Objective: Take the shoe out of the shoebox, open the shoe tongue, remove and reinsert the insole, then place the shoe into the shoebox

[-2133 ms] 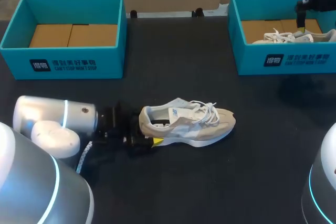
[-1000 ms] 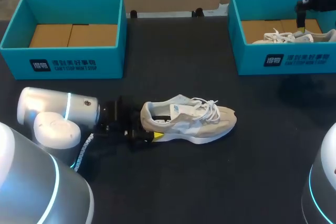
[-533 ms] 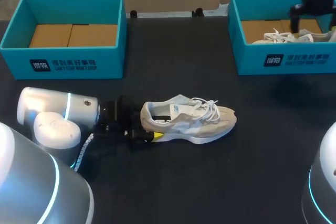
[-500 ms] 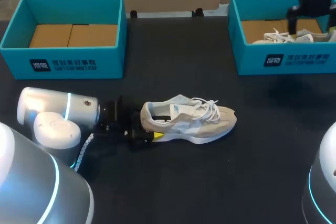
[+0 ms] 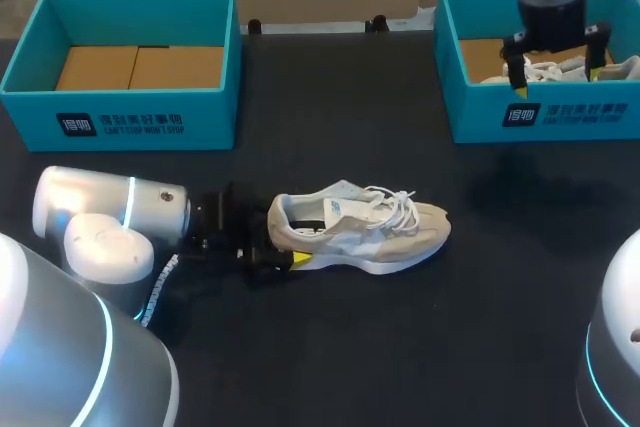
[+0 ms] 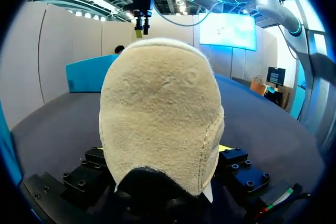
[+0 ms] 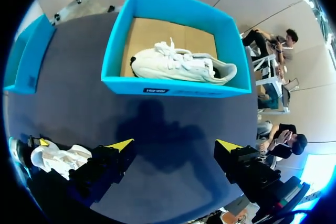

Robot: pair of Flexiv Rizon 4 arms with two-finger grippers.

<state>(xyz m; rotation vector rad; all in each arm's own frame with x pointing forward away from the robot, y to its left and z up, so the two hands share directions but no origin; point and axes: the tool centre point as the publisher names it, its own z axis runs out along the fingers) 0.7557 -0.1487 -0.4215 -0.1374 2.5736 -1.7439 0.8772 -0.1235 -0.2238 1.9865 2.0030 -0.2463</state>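
A beige and white shoe [image 5: 360, 232] lies on its sole in the middle of the black table, toe to the right. My left gripper [image 5: 278, 247] is at its heel, shut on it from both sides. In the left wrist view the heel [image 6: 160, 114] fills the space between the fingers. My right gripper [image 5: 556, 77] hangs open over the front wall of the right teal shoebox [image 5: 560, 112], with nothing between its fingers. A second white shoe [image 7: 181, 65] lies in that box [image 7: 173, 85], ahead of my right gripper [image 7: 174, 145].
A second teal shoebox [image 5: 130, 112] stands at the back left, with only brown cardboard showing inside. The table between the two boxes is bare black cloth.
My right arm has moved left and toward the front, from the box's back right to above its front wall. The left arm and the shoe have kept still over the last second.
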